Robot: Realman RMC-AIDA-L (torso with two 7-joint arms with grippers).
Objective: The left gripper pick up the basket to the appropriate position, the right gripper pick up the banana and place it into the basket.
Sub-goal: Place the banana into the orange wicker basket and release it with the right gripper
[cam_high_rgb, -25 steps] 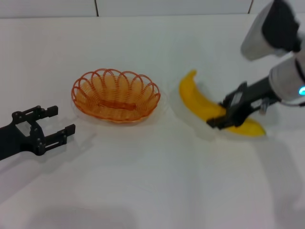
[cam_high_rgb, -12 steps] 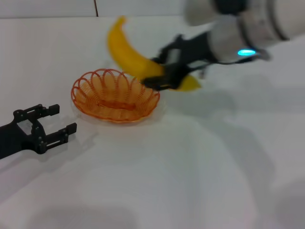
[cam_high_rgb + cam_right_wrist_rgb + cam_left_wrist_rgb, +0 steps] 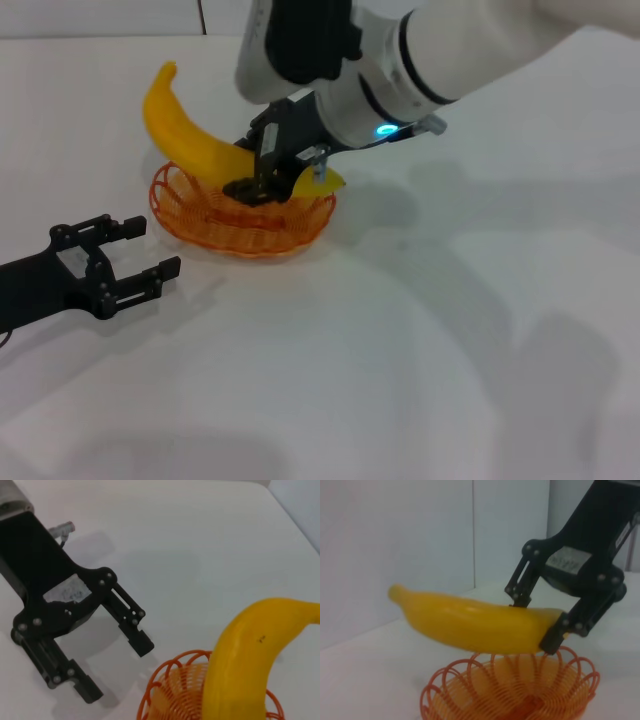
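The orange wire basket (image 3: 232,238) sits on the white table left of centre. My right gripper (image 3: 258,180) is shut on the yellow banana (image 3: 195,145) and holds it tilted just above the basket, one end up and to the left. The left wrist view shows the banana (image 3: 470,622) held in the right gripper (image 3: 536,622) over the basket (image 3: 515,692). My left gripper (image 3: 137,256) is open and empty on the table just left of the basket, not touching it. In the right wrist view the left gripper (image 3: 116,669) is open beside the basket (image 3: 175,685) and banana (image 3: 250,665).
The white table (image 3: 420,360) stretches to the right and front of the basket. A white wall with a dark seam (image 3: 201,15) runs along the back edge. My right arm (image 3: 440,50) reaches across over the table's back middle.
My right gripper lifted the banana from the table at the right and carried it left until it was over the basket. My left gripper moved slightly toward the basket.
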